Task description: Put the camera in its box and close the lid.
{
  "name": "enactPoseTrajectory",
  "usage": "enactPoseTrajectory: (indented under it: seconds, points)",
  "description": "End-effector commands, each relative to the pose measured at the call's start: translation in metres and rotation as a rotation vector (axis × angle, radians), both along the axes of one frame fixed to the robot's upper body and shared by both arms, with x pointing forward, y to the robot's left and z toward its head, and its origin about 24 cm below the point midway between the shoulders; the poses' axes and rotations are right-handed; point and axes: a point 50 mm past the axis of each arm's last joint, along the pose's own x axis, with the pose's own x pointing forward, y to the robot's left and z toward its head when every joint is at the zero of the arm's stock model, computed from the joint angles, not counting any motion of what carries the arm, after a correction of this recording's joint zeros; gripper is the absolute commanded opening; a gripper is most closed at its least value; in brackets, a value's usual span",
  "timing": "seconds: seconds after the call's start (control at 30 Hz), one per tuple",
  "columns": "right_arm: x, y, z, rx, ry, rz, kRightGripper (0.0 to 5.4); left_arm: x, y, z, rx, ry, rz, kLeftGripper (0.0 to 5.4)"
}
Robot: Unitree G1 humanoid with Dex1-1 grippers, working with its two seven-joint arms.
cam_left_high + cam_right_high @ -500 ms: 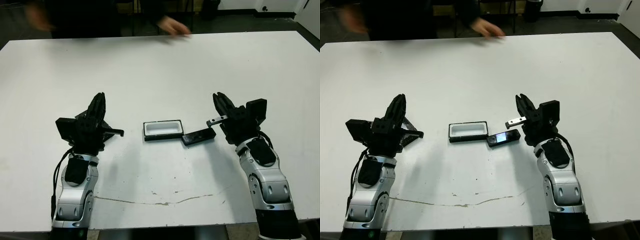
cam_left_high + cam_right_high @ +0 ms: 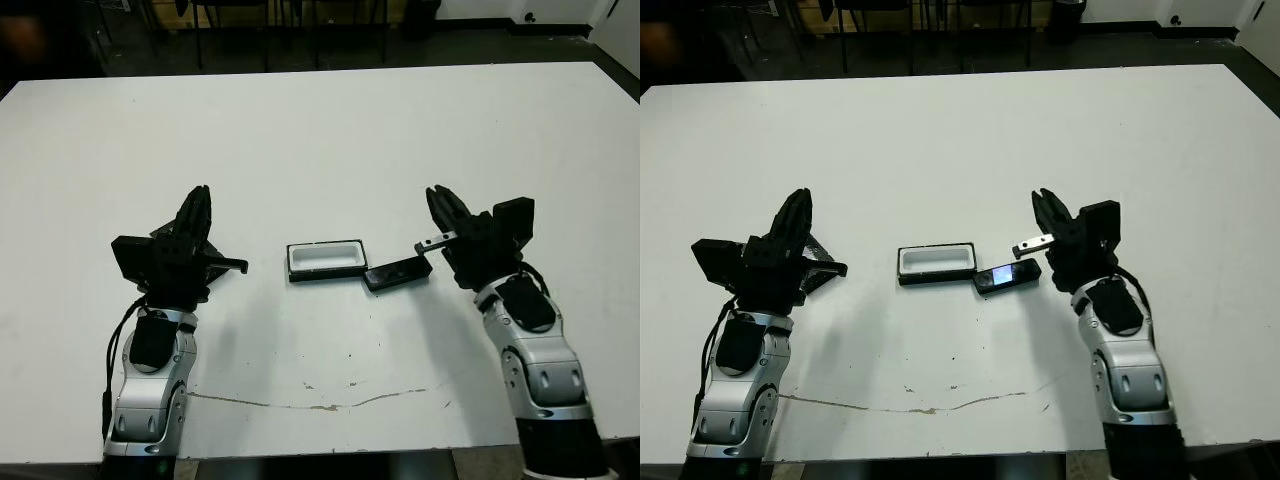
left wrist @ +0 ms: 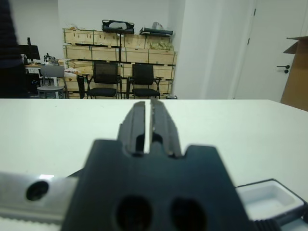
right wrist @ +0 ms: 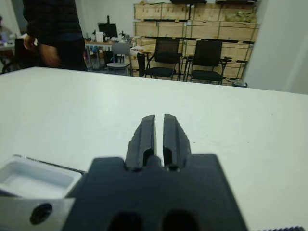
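Above table [image 2: 320,130], two closed empty pincers

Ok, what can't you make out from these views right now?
1. Lid: I can't find it in any view.
2. Camera: too small in the head views for detail; in the right wrist view it is hidden behind the right gripper body.
3. Box: right wrist view, near part hidden by that body; left wrist view, cut by the edge.
4. Person: right wrist view, blurred, cut off at the top.
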Motion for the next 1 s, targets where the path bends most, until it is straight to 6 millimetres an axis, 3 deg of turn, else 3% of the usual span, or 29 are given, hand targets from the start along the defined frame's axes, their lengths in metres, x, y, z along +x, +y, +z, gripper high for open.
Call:
enactPoseTrajectory:
  seconds: [0.03,0.2,0.3,0.57,1.0]
  points:
    - [0.018,-0.023,0.02,-0.048,-0.025,0.076,0.0,-0.003,0.004,-0.005,0.017,0.025,0.017,0.02]
    - [0.049,-0.044,0.052,-0.2,-0.015,0.215,0.0,-0.004,0.003,-0.005,0.02,0.026,0.012,0.02]
    - [0.066,-0.046,0.058,-0.288,0.02,0.298,0.0,-0.004,0.003,-0.005,0.016,0.029,0.013,0.02]
    - [0.09,-0.04,0.042,-0.495,0.195,0.422,0.0,-0.004,0.003,-0.004,0.014,0.025,0.013,0.02]
    - [0.087,-0.027,0.002,-0.611,0.444,0.567,0.0,-0.003,0.003,-0.003,0.028,0.023,0.016,0.02]
